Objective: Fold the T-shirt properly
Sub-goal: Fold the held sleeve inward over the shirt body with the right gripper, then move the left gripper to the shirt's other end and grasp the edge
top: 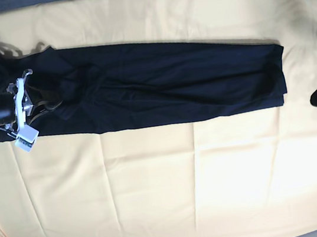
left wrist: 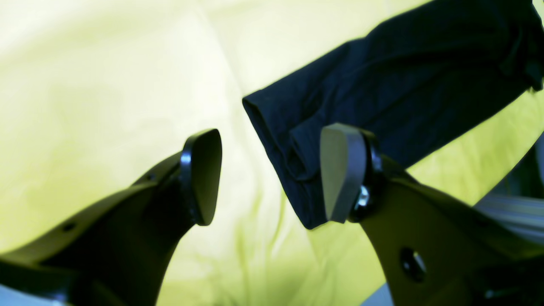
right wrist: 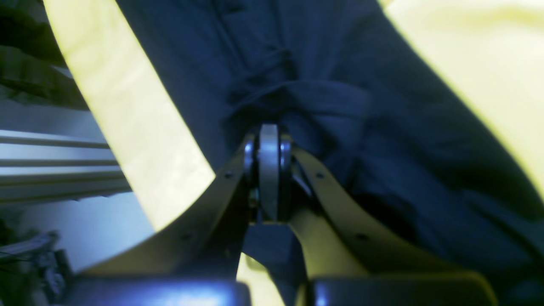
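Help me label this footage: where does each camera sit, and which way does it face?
Base: overhead, looking straight down on the yellow cloth and T-shirt; right gripper at its left edge, left gripper at its right.
Left wrist: on the left arm, looking past the open left gripper at the shirt's end.
Right wrist: on the right arm, looking along the right gripper, shut above bunched shirt.
All three views share the T-shirt and the cloth.

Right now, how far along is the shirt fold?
Done: the T-shirt lies as a long narrow band on the yellow cloth, sides apparently folded in. In hand: nothing; right gripper is shut above one end; left gripper is open beside the other end. Left: folding end to end.
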### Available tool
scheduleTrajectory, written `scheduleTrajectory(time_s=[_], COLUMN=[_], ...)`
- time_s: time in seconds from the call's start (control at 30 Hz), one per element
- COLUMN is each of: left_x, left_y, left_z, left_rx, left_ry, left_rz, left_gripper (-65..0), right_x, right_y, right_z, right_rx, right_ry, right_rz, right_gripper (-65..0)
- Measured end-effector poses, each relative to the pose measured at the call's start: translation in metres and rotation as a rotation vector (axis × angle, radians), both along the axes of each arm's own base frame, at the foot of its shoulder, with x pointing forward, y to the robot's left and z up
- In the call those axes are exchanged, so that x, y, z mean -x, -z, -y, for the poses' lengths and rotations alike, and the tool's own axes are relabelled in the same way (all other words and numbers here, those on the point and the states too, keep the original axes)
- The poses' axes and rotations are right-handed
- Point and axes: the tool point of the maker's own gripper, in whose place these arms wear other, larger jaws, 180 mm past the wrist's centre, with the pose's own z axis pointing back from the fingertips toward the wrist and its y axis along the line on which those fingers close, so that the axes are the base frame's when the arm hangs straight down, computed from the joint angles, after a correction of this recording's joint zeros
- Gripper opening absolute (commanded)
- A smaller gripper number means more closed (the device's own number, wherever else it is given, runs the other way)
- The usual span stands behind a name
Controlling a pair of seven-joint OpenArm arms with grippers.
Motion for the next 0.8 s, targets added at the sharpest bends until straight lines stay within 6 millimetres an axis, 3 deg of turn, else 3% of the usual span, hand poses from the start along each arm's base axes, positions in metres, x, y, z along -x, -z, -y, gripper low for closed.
scheduleTrajectory(time_s=[0.2,0.37,0.43,0.6,0.8], left_x=[0.011,0.006,0.012,0.028,0.027], left_y=[0.016,0.028,0.039,0.072,0.086], left_z=[-0.022,-0.054,-0.049,-0.009,-0.001], left_rx=[0.025,0.070,0.114,0.236,0.242], left_ry=[-0.144,-0.416,-0.438,-0.380,-0.397], left_rz=[-0.006,0.066,0.053,-0.013,-0.014], left_gripper=[-26.6,-26.6,-26.6,-26.6,-26.6], right_x=[0.018,0.007,0.003,-0.003,-0.003], right_y=[0.031,0.038,0.041,0.044,0.046], right_z=[-0.008,0.000,0.005,0.012,0.015], right_rx=[0.026,0.075,0.112,0.151,0.169], right_ry=[0.025,0.082,0.098,0.122,0.123], right_rz=[-0.068,-0.014,0.004,0.036,0.036], right_gripper=[-65.0,-65.0,-65.0,-65.0,-65.0])
